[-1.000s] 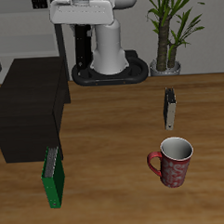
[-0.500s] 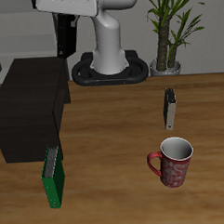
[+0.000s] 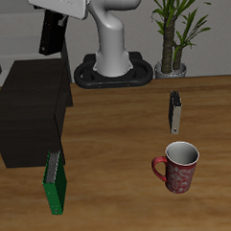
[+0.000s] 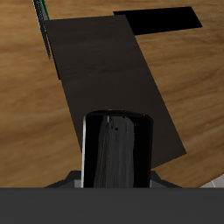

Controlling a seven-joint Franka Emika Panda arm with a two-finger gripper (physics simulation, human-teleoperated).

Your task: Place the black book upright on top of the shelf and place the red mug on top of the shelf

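Observation:
My gripper (image 3: 53,23) is shut on the black book (image 3: 51,34) and holds it tilted in the air above the back of the shelf (image 3: 31,107). In the wrist view the black book (image 4: 117,150) stands between my fingers, with the shelf's flat top (image 4: 109,74) below it. The red mug (image 3: 179,167) stands upright on the table near the front edge, far from my gripper, with its handle toward the shelf's side.
A green book (image 3: 55,182) stands on the table just in front of the shelf; it also shows in the wrist view (image 4: 41,14). A grey-and-white book (image 3: 175,111) stands behind the mug. A potted plant (image 3: 175,28) stands beside the robot base (image 3: 115,62).
The arm has swung sideways from above the robot base to above the shelf, carrying the black book, which is now more tilted. Nothing on the table moved.

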